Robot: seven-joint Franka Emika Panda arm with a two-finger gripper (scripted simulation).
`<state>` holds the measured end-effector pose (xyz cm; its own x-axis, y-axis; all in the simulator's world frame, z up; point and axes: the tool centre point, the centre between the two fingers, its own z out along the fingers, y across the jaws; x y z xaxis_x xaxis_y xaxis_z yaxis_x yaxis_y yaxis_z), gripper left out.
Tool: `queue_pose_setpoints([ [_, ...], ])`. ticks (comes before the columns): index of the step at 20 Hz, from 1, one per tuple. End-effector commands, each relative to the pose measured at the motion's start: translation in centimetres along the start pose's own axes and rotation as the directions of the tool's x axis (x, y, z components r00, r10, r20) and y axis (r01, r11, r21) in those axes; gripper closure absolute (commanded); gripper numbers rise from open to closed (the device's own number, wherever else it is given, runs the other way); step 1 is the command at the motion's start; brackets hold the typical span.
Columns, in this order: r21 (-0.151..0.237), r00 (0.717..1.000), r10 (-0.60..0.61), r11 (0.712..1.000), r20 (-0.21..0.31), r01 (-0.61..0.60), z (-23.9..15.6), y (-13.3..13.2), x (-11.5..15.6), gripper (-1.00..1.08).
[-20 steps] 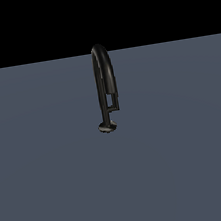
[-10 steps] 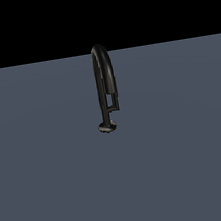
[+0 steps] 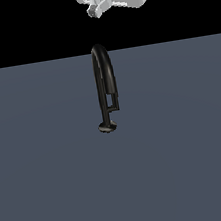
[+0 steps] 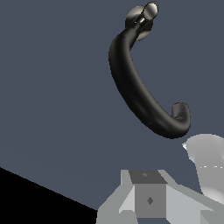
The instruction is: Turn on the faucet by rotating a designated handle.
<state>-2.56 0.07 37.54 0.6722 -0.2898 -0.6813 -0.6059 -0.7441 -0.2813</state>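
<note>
The faucet [image 3: 103,78] is a tall glossy black arched tube on a small round base [image 3: 107,127], standing mid-scene on the grey floor in the exterior view. Its handle [image 3: 115,100] is a thin black rod branching off the stem on the exterior view's right. My gripper [image 3: 99,6] hangs high above the arch at the top edge of the frame. Its two short fingers sit close together with nothing between them. In the wrist view the faucet [image 4: 135,92] curves away below me, and a grey fingertip [image 4: 148,199] shows in the foreground.
A flat blue-grey floor [image 3: 53,182] surrounds the faucet. Black background fills the space above its far edge. Nothing else stands here.
My white hand has come down into the top of the exterior view. One second ago it was out of frame, and half a second ago only a fingertip showed. The faucet has not moved.
</note>
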Motion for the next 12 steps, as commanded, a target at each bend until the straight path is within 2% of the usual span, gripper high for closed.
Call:
queue_pose_setpoints([
  [1,0.033,0.999,0.033,0.999,0.042,-0.035,0.1,-0.2,1.7,1.08],
  [7,0.108,0.983,0.110,0.986,0.149,-0.126,0.7,-0.5,5.7,1.08],
  [12,0.164,0.955,0.168,0.963,0.246,-0.211,1.6,-0.6,9.2,1.08],
])
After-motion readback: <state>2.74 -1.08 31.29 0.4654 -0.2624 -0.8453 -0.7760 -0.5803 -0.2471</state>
